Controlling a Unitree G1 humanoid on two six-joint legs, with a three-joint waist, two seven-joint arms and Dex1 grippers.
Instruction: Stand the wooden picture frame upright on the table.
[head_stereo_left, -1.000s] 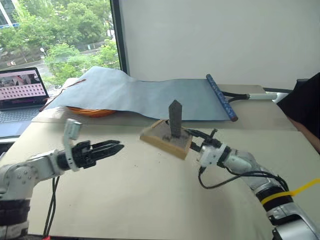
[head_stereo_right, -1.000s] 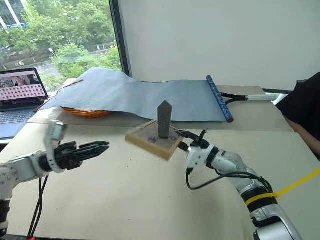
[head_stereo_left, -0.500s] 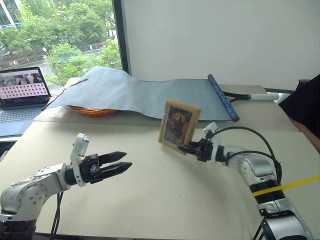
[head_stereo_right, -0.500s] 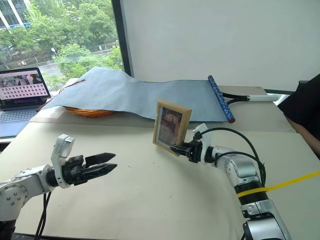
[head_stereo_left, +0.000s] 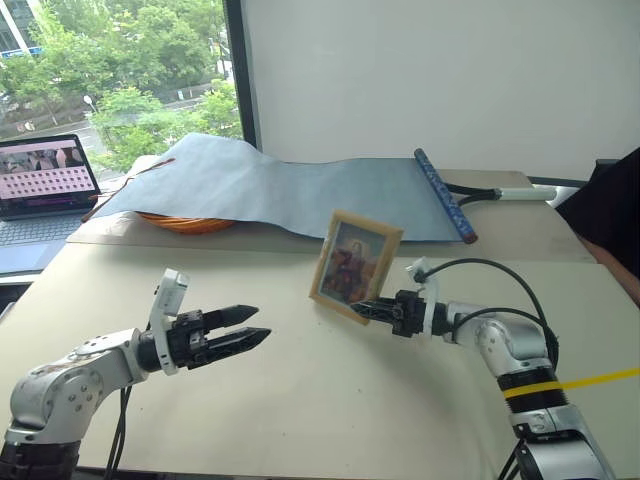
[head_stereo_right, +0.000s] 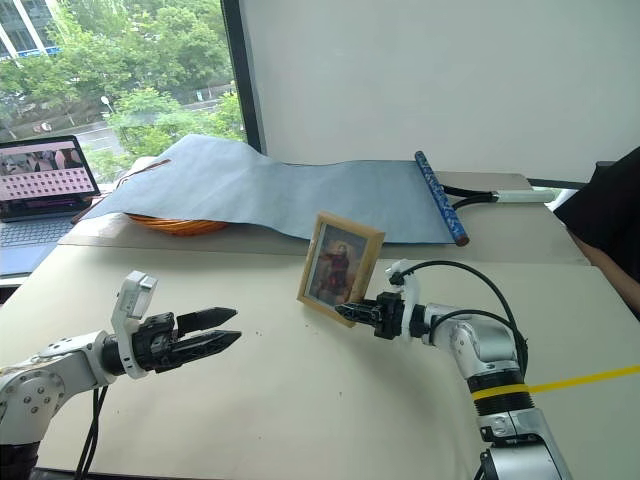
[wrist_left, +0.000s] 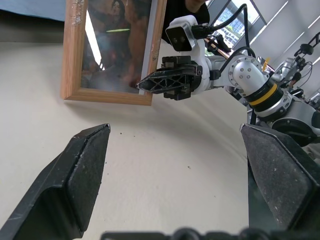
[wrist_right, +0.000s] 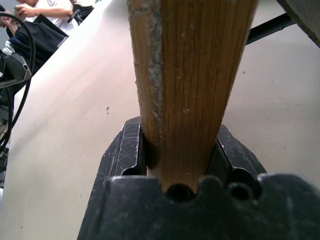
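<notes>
Over the middle of the table (head_stereo_left: 300, 400), the wooden picture frame (head_stereo_left: 354, 264) sits upright, picture facing the robot, with the right gripper (head_stereo_left: 368, 310) pinching its lower corner. Off to its left, the left gripper (head_stereo_left: 252, 327) hovers with jaws spread wide, holding nothing.

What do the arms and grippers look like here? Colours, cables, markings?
Both arms are silver-grey metal with rounded joint housings. Each gripper, the left gripper and the right gripper, has two black tapered fingers and a white boxy wrist camera module behind them. A black cable loops over the right arm, which also carries a yellow band near the forearm. Black cables hang below the left arm.
</notes>
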